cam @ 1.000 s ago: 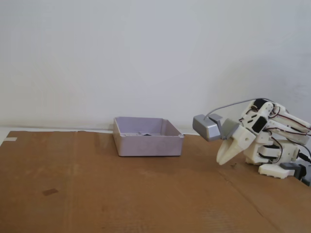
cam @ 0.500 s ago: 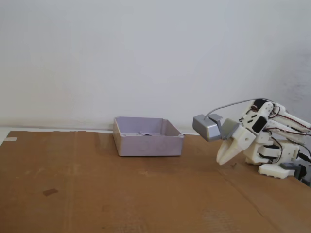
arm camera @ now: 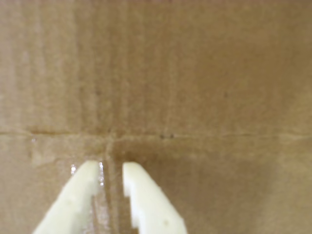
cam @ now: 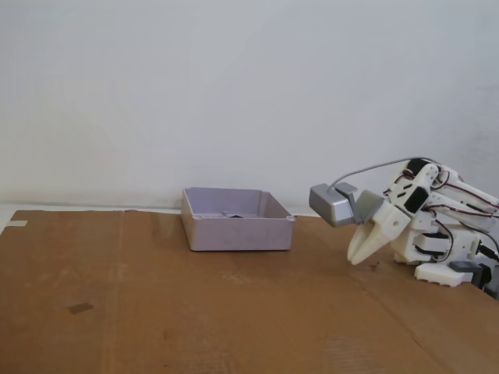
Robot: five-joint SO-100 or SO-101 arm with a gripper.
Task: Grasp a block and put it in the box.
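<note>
The box (cam: 238,231) is a low lilac-grey tray standing at the back of the cardboard sheet in the fixed view. A small dark shape, the block (cam: 231,213), peeks over the front wall from inside the box. My gripper (cam: 355,259) hangs folded at the right, well clear of the box, tips pointing down just above the cardboard. In the wrist view the gripper (arm camera: 110,168) shows two pale fingers with only a thin slit between them and nothing held.
A silver-grey camera module (cam: 334,204) with a cable sits on the wrist. The white arm base (cam: 444,257) stands at the right edge. A flat dark patch (cam: 78,308) marks the brown cardboard (cam: 195,312) at front left. A cardboard seam (arm camera: 195,135) crosses the wrist view.
</note>
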